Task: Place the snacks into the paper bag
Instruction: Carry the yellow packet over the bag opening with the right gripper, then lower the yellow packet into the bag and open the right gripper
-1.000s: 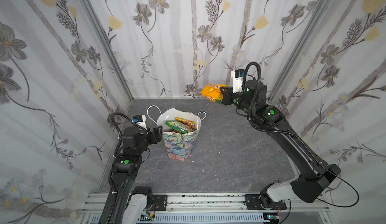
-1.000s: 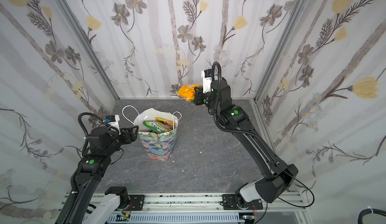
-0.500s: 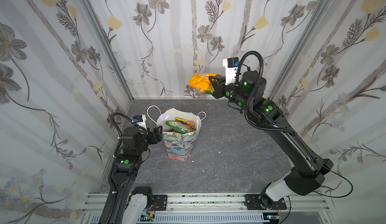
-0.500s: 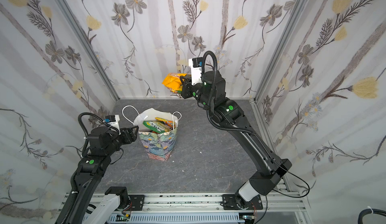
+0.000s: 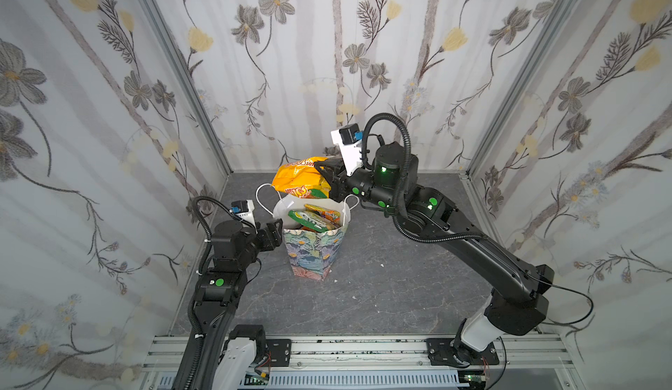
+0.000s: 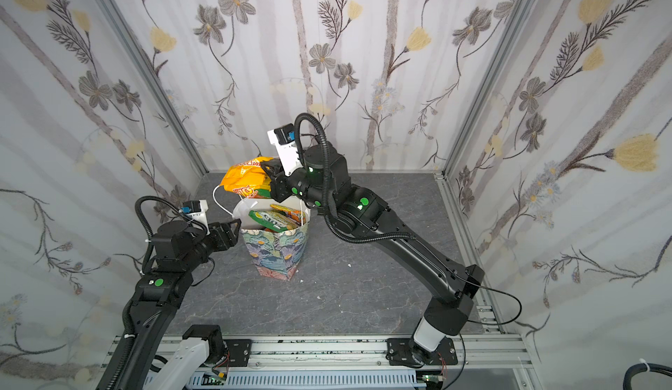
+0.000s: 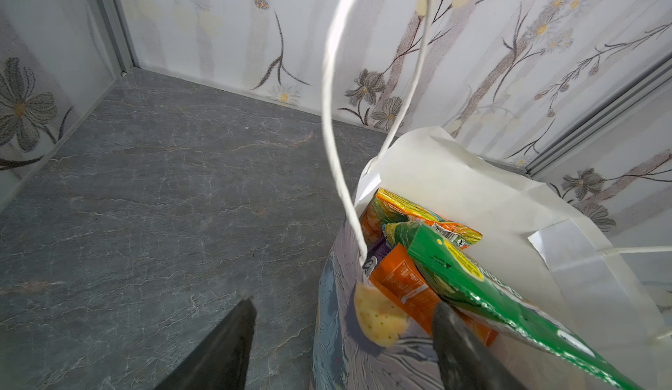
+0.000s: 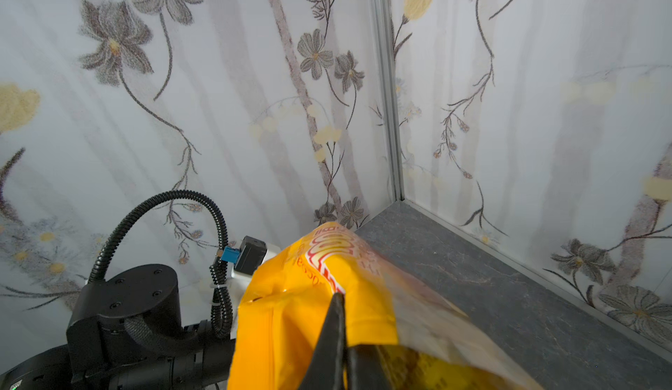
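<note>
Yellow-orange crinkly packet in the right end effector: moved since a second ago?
Yes. In a top view the yellow-orange crinkly packet has swung left, from right of the floral paper bag to above its mouth.

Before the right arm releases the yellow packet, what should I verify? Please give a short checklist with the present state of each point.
1. Right tool shut on the yellow packet: ok.
2. Paper bag upright, mouth open: ok.
3. Left tool astride the bag's rim, jaws apart: ok. Firm hold: cannot tell.
4. Packet centred over the mouth: cannot tell. In both top views it hangs near the far rim.
5. Room inside: not ok. The green packet lies across the top, close to the rim.
6. Cord handle clear of the drop path: cannot tell.
</note>
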Action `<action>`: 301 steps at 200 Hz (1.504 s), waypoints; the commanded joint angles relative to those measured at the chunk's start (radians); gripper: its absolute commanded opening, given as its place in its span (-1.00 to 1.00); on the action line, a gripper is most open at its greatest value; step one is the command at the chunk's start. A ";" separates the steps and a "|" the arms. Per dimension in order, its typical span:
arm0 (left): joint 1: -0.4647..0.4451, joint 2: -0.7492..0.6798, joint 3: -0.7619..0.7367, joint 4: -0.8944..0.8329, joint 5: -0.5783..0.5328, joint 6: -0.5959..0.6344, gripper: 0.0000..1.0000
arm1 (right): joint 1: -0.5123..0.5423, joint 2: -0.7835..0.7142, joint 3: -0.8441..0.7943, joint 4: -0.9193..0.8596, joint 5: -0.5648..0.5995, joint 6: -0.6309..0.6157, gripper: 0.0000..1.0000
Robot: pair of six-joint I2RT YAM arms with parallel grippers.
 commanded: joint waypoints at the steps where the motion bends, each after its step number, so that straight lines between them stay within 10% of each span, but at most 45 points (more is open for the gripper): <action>1: 0.001 -0.001 -0.002 0.033 0.001 0.008 0.52 | 0.035 0.013 -0.001 0.149 0.061 0.030 -1.00; 150: 0.002 -0.007 -0.003 0.034 0.000 0.007 0.52 | 0.087 -0.010 -0.291 0.412 0.276 0.222 -1.00; 301: 0.001 -0.021 -0.005 0.030 -0.014 0.009 0.53 | 0.055 0.059 -0.295 0.401 0.219 0.250 -1.00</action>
